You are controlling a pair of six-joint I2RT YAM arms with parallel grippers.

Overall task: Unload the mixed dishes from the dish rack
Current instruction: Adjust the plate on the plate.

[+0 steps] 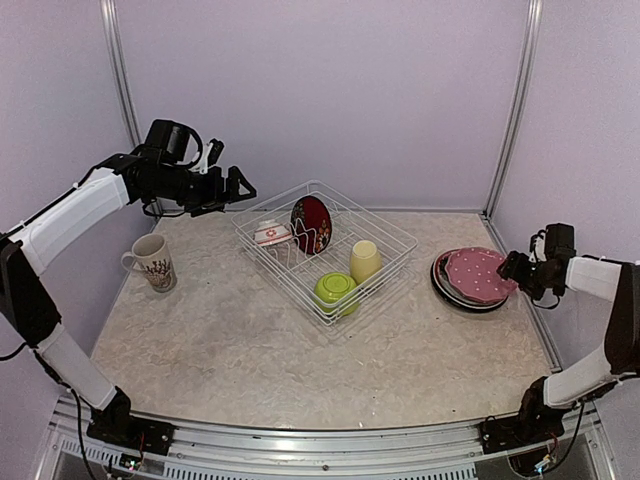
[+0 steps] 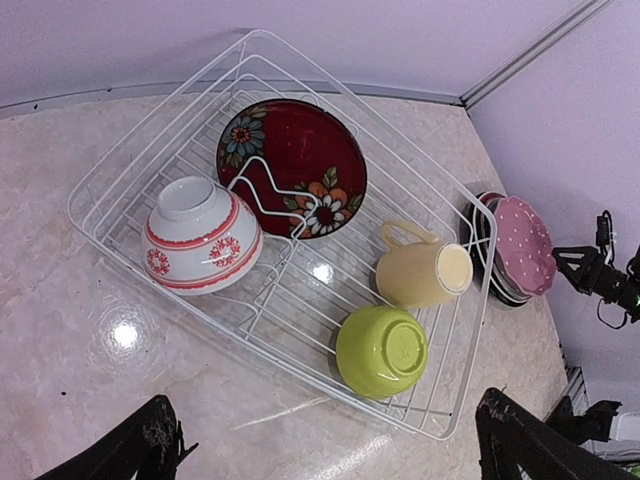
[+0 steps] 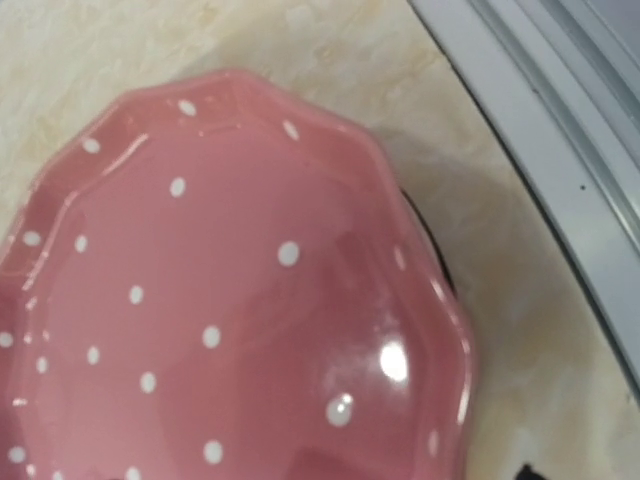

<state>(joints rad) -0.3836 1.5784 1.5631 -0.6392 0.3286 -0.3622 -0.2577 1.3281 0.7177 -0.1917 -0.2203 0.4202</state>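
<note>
The white wire dish rack (image 1: 395,232) stands at the table's middle. It holds a small red-white bowl (image 1: 272,233), upside down, a dark red flowered plate (image 1: 311,224) upright in the prongs, a pale yellow cup (image 1: 365,261) and a lime green bowl (image 1: 337,290), upside down. All show in the left wrist view: rack (image 2: 120,150), bowl (image 2: 200,235), plate (image 2: 295,165), cup (image 2: 420,272), green bowl (image 2: 383,350). My left gripper (image 1: 235,190) hovers open above the rack's far left corner. My right gripper (image 1: 512,268) is at the right rim of the pink-dotted plate (image 1: 478,274), which tops a stack of plates. The plate (image 3: 220,300) fills the right wrist view.
A patterned cream mug (image 1: 152,262) stands on the table left of the rack. The plate stack also shows in the left wrist view (image 2: 520,245), close to the right wall. The enclosure walls and frame rails border the table at the back and the sides.
</note>
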